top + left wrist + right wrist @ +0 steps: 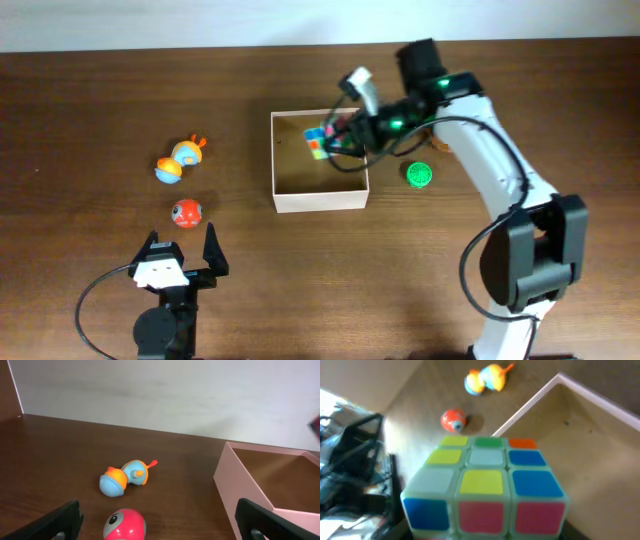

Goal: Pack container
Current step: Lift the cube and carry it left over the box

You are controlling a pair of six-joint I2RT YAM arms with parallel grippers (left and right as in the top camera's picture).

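The container [320,203] is a shallow white-walled box with a tan inside, standing at mid-table. My right gripper [345,135] hovers over its back right part, shut on a colourful puzzle cube [320,140]. In the right wrist view the cube [485,485] fills the foreground above the container floor [600,445]. My left gripper [182,245] is open near the table's front left. A red ball toy [125,524] lies just ahead, beyond its black fingers [55,522], untouched. The container wall [235,485] shows at right.
A blue and orange toy [178,160] lies on its side left of the container, beyond the red ball toy [186,212]. A green round object [419,175] lies to the right of the container, under the right arm. The table is dark wood.
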